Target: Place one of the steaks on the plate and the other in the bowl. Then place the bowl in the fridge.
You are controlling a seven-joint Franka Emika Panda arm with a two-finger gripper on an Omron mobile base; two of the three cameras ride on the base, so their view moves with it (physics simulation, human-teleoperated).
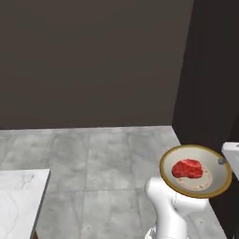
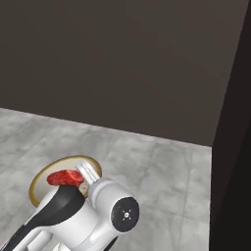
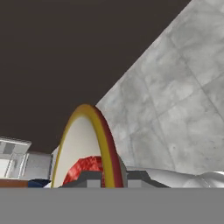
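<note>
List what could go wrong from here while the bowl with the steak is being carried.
1. The gripper is shut on the bowl at its rim alone, above the grey floor; such a narrow hold might slip or let the bowl pivot.
2. The steak lies loose inside the bowl; a tilt or a jerk could slide it out.
3. A dark tall panel stands close beside the bowl in the left base view; a swing that way may knock it.

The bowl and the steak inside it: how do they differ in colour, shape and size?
The bowl is pale inside with a yellow-brown rim; the steak is bright red. The bowl is round and smooth; the steak is a lumpy, irregular slab. The bowl is much wider; the steak covers just part of its inside. Both are carried above the grey floor, with the claw shut on the bowl's rim.
</note>
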